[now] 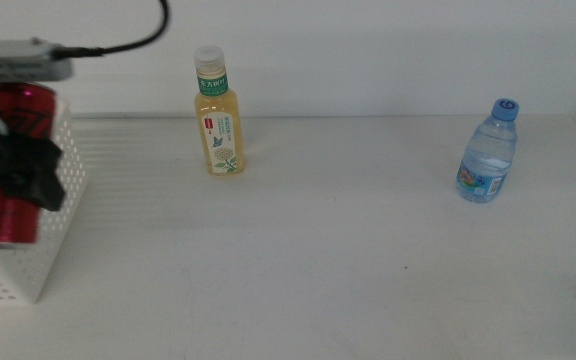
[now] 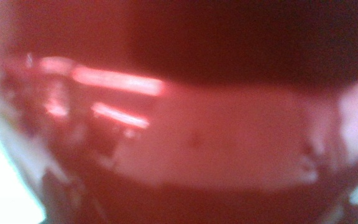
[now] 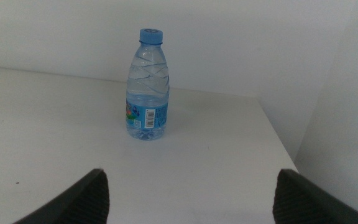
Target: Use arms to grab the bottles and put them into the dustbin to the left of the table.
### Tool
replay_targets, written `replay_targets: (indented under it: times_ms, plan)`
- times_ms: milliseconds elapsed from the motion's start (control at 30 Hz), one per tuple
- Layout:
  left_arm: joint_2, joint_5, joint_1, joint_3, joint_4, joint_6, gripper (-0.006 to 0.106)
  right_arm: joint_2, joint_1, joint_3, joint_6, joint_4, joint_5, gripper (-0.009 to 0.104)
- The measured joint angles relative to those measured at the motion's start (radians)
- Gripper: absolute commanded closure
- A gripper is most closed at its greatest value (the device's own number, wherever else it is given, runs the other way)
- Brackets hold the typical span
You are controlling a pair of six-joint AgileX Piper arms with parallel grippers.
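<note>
Surface: plain white matte tabletop (image 1: 348,260), pale wall behind.
Left gripper (image 1: 13,165): jaws clamped on red soda can (image 1: 8,165) over white perforated plastic dustbin (image 1: 43,250) at left edge.
Advice: release only once centred inside the rim.
Right gripper (image 3: 188,202): jaws wide apart, empty, facing clear blue-capped water bottle (image 3: 148,87).

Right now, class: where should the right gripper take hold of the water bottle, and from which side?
Grip the water bottle around its mid-body, above the label, coming in level from the front. It stands upright and alone, straight ahead of the open right gripper, with bare table around it.
</note>
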Motion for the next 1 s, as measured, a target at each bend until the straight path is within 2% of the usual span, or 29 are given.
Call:
replay_targets:
  times_ms: [200, 467, 700, 1000]
  plan:
    - [0.080, 0.081, 0.157, -0.143, -0.004, 0.047, 0.105, 0.000, 0.000, 0.000, 0.000, 0.000, 0.000, 0.000]
    - [0.261, 0.082, 0.285, -0.362, 0.000, 0.083, 0.105, 0.000, 0.000, 0.000, 0.000, 0.000, 0.000, 0.000]
    - [0.411, 0.081, 0.318, -0.475, 0.019, 0.113, 0.105, 0.000, 0.000, 0.000, 0.000, 0.000, 0.000, 0.000]
    - [0.560, 0.077, 0.321, -0.490, 0.087, 0.118, 0.105, 0.000, 0.000, 0.000, 0.000, 0.000, 0.000, 0.000]
